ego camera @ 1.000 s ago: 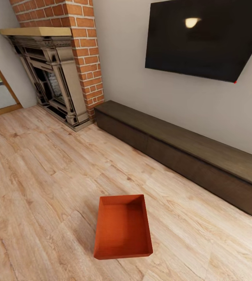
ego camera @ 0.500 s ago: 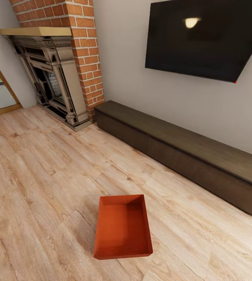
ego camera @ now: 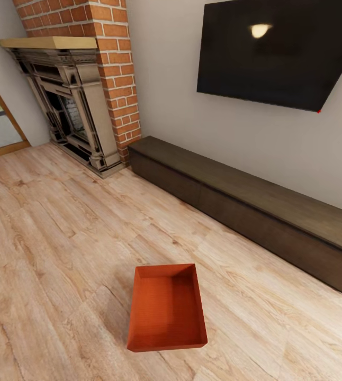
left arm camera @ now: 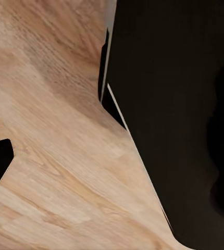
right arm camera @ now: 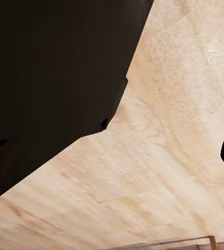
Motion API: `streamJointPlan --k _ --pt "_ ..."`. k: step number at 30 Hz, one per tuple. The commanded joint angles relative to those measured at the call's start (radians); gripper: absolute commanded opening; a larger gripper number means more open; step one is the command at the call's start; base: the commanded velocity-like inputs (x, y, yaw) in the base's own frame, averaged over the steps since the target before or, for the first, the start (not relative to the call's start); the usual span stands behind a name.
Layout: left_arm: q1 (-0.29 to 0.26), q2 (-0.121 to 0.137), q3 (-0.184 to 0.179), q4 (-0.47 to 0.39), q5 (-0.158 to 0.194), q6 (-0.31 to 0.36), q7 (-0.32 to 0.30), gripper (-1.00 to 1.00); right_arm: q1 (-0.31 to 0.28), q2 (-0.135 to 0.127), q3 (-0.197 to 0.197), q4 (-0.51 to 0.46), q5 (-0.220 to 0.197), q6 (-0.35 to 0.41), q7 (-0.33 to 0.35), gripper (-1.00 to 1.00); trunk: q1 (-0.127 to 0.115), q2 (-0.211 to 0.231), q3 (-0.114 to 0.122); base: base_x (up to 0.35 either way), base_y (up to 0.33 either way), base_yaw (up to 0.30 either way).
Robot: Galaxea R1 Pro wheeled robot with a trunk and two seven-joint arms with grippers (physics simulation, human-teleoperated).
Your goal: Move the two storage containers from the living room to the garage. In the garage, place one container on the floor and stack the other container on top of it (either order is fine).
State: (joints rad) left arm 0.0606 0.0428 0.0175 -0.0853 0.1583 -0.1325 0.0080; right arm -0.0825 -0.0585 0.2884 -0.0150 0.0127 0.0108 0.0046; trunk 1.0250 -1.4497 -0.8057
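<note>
Living room: wood-plank floor [ego camera: 60,238], brick fireplace [ego camera: 81,100], TV [ego camera: 282,53], bench [ego camera: 245,206]. Nothing changed over last second; robot idle, pickup not begun. One storage container [ego camera: 167,308] on planks below head camera. Wrist views dark, probably robot body; claw states, container's offset from them: cannot tell.

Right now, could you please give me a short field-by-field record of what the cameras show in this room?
room: living room, light wood-plank floor
container in view: one red-orange storage container, open side up, nothing seen inside
container position: flat on the planks, apart from the bench
bench: long low dark-brown bench along the wall
fireplace: red brick fireplace, left of the bench
TV: black TV on the wall above the bench
end effectors: wrist views show dark shapes over wood floor; open or shut cannot be told
</note>
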Motion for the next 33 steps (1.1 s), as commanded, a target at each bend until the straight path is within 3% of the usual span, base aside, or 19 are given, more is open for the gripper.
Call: streamJointPlan --k 1,6,7,10,11,12,15,16,19,23,29,33 --pt "0.001 0.000 0.001 -0.008 0.003 0.005 0.001 1.00 0.000 0.000 -0.003 -0.007 0.001 0.007 -0.001 1.00 0.000 0.000 0.000 0.000 0.000 0.000" --pt "-0.027 -0.011 0.002 -0.036 -0.026 0.033 -0.002 1.00 -0.018 0.010 -0.030 -0.035 -0.002 0.035 -0.028 1.00 0.000 0.000 0.000 0.000 0.000 0.000" --pt "-0.158 -0.020 0.002 -0.641 -0.066 0.550 -0.003 1.00 -0.154 0.031 -0.082 -0.585 -0.003 0.358 -0.064 1.00 0.000 0.000 0.000 0.000 0.000 0.000" --pt "-0.265 -0.032 0.002 -0.603 -0.072 0.563 -0.004 1.00 -0.258 0.053 -0.118 -0.530 -0.004 0.359 -0.097 1.00 0.000 0.000 0.000 0.000 0.000 0.000" --pt "-0.339 -0.044 0.002 -0.557 -0.074 0.565 -0.004 1.00 -0.327 0.075 -0.140 -0.470 -0.005 0.335 -0.115 1.00 0.000 0.000 0.000 0.000 0.000 0.000" --pt "-0.364 -0.050 0.002 -0.538 -0.074 0.565 -0.004 1.00 -0.349 0.082 -0.147 -0.446 -0.004 0.320 -0.121 1.00 0.000 0.000 0.000 0.000 0.000 0.000" --pt "-0.497 -0.084 0.002 -0.425 -0.078 0.556 -0.005 1.00 -0.455 0.115 -0.173 -0.312 -0.004 0.207 -0.165 1.00 0.000 0.000 0.000 0.000 0.000 0.000" --pt "-0.590 -0.110 0.001 -0.349 -0.081 0.543 -0.005 1.00 -0.528 0.145 -0.182 -0.219 -0.005 0.111 -0.231 1.00 0.000 0.000 0.000 0.000 0.000 0.000" --pt "-0.671 -0.131 0.000 -0.298 -0.082 0.514 -0.003 1.00 -0.585 0.169 -0.187 -0.166 -0.005 0.047 -0.300 1.00 0.000 0.000 0.000 0.000 0.000 0.000" --pt "-0.713 -0.141 -0.001 -0.277 -0.084 0.497 0.010 1.00 -0.613 0.195 -0.189 -0.147 -0.015 0.022 -0.330 1.00 0.000 0.000 0.000 0.000 0.000 0.000" --pt "-0.726 -0.146 0.000 -0.276 -0.116 0.490 0.088 1.00 -0.625 0.219 -0.189 -0.141 -0.059 0.007 -0.342 1.00 0.000 0.000 0.000 0.000 0.000 0.000" --pt "-0.728 -0.155 0.000 -0.281 -0.122 0.490 0.107 1.00 -0.626 0.228 -0.190 -0.135 -0.074 0.003 -0.344 1.00 0.000 0.000 0.000 0.000 0.000 0.000"
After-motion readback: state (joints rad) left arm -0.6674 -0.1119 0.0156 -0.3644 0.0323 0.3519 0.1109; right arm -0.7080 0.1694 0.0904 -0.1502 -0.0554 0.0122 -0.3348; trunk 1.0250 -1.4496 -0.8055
